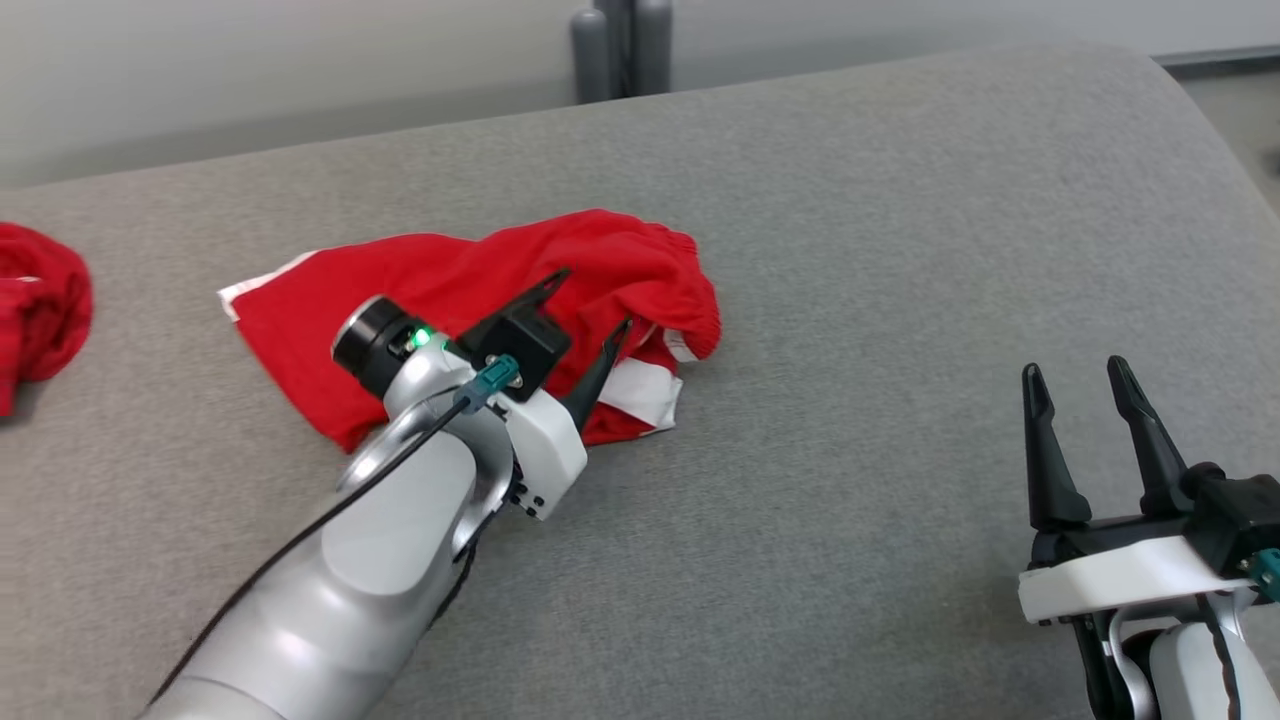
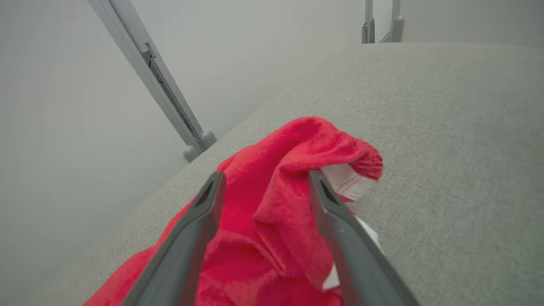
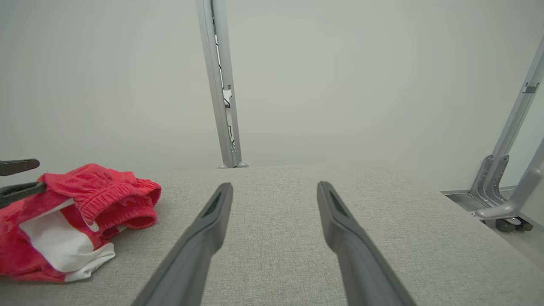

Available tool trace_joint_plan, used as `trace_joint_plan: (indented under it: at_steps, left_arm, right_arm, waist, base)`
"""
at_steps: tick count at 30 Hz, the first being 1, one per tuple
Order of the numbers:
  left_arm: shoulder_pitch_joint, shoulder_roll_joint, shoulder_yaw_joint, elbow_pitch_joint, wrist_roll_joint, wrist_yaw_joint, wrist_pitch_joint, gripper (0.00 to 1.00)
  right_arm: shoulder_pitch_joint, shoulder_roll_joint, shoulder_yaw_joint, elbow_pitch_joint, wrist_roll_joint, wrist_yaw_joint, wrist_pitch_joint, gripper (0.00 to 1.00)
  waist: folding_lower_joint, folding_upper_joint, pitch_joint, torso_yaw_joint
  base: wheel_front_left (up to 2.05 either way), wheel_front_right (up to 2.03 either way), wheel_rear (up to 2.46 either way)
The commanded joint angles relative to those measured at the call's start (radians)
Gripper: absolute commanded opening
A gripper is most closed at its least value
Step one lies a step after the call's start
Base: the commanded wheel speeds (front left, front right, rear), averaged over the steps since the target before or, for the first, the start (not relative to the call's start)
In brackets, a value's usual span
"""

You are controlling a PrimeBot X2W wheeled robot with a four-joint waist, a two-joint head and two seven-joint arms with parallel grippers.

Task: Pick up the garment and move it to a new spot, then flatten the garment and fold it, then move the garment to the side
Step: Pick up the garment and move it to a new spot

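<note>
In the head view, the garment (image 1: 470,300), red shorts with white trim, is lying crumpled on the grey padded surface (image 1: 900,250). The left gripper (image 1: 595,298) is being held low over the garment's right half. Its jaws are being kept apart, probably because the garment has just been let go. The right gripper (image 1: 1075,367) is being held well to the right of the garment, over bare padding, with its jaws also apart. It is likely being kept clear while the other arm works. A second red cloth (image 1: 40,300) is lying far to the left of the garment.

In the left wrist view, a ridge of the garment (image 2: 297,144) is being straddled by the left gripper (image 2: 267,174). The two fingers are spread on either side of it and nothing is being pinched. The garment therefore appears to have just been set down.

In the right wrist view, the right gripper (image 3: 275,186) is being pointed past the garment (image 3: 97,191), which is lying to its left. The jaws are being held wide over nothing but padding. The other arm's fingers (image 3: 19,166) are being seen at the garment's far edge.
</note>
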Motion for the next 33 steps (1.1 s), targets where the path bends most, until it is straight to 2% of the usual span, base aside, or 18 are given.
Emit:
trace_joint_plan:
  at_steps: [1, 6, 7, 11, 18, 23, 33]
  left_arm:
    - [0.026, 0.002, 0.016, -0.012, -0.017, 0.017, -0.011, 1.00]
    - [0.112, 0.010, 0.101, -0.095, -0.072, 0.076, -0.023, 1.00]
    - [0.112, 0.010, 0.101, -0.095, -0.072, 0.076, -0.023, 1.00]
    - [0.211, 0.031, 0.171, -0.232, -0.060, 0.135, -0.023, 1.00]
    - [0.414, 0.046, 0.338, -0.446, -0.052, 0.206, -0.023, 1.00]
    - [0.557, 0.044, 0.448, -0.541, -0.020, 0.216, -0.022, 1.00]
    - [0.733, 0.007, 0.607, -0.616, 0.048, 0.171, -0.022, 1.00]
  right_arm:
    - [0.013, -0.006, -0.009, 0.000, 0.000, 0.000, -0.005, 1.00]
    - [0.030, -0.006, -0.022, -0.014, -0.010, 0.000, -0.005, 1.00]
    - [0.030, -0.006, -0.022, -0.014, -0.010, 0.000, -0.005, 1.00]
    - [0.042, -0.006, -0.038, -0.024, -0.019, 0.000, -0.005, 1.00]
    - [0.063, -0.006, -0.034, -0.031, -0.023, 0.000, -0.005, 1.00]
    - [0.083, -0.006, -0.027, -0.032, -0.017, 0.000, -0.005, 1.00]
    - [0.128, -0.006, -0.014, -0.028, -0.011, 0.000, -0.005, 1.00]
  waist:
    - [0.0000, 0.0000, -0.023, 0.039]
    - [0.0000, 0.0000, -0.049, 0.089]
    - [0.0000, 0.0000, -0.049, 0.089]
    - [0.0000, 0.0000, -0.068, 0.128]
    - [0.0000, 0.0000, -0.101, 0.165]
    - [0.0000, 0.0000, -0.123, 0.176]
    - [0.0000, 0.0000, -0.152, 0.185]
  base:
    - [0.00, 0.00, 0.00]
    - [0.00, 0.00, 0.00]
    - [0.00, 0.00, 0.00]
    - [0.00, 0.00, 0.00]
    - [0.00, 0.00, 0.00]
    - [0.00, 0.00, 0.00]
    - [0.00, 0.00, 0.00]
